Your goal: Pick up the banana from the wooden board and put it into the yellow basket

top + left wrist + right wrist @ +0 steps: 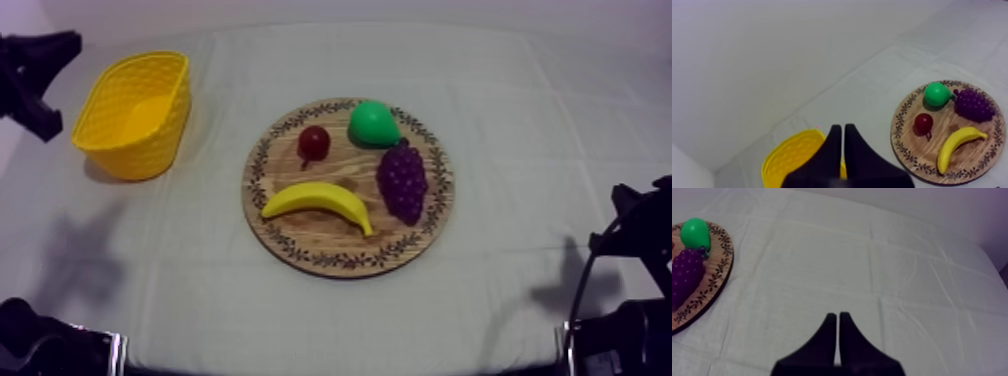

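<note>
The yellow banana (pixel 318 200) lies on the near part of the round wooden board (pixel 310 236), mid-table. The yellow basket (pixel 130 110) stands at the far left with nothing in it. In the left wrist view my left gripper (pixel 843 128) is shut on nothing, its fingers a narrow wedge above the basket (pixel 789 157); the board (pixel 977 157) and banana (pixel 957 147) lie well off to its side. My right gripper (pixel 838 316) is shut too, over bare cloth, apart from the board (pixel 722 263).
Sharing the board are a small red fruit (pixel 314 142), a green pear (pixel 373 123) and purple grapes (pixel 403 180). Black parts of my left arm (pixel 35 80) rise to the left of the basket. My right arm (pixel 625 300) sits low at the right edge.
</note>
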{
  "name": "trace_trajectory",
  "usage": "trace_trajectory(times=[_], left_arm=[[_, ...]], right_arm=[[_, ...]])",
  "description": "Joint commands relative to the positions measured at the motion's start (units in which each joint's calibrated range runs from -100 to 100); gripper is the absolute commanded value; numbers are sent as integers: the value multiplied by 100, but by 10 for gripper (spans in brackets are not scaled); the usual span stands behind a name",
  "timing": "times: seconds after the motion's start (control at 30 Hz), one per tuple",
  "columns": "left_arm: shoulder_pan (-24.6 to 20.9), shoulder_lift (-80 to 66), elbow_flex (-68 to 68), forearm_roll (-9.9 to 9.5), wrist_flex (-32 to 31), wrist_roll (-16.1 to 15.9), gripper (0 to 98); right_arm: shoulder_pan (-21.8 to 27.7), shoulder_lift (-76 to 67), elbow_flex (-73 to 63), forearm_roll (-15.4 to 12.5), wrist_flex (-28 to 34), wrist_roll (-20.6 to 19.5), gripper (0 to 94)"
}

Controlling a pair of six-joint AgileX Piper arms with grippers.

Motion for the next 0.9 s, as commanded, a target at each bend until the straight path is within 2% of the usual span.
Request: trace_trajectory(times=[0.0,0.37,0.53,0.87], left_arm=[[164,393,-489,44,77,-324,13],[804,1436,-1132,42,697,-652,27],[1211,1858,-879,-147,502,-500,28],[1742,2517,68,-251,24,-341,28]], right_arm=[[-1,-2,2,1,-2,1,3],[-1,-2,2,1,-2,1,3],[-1,-2,2,1,-2,1,3],[-1,-2,2,1,-2,1,3]])
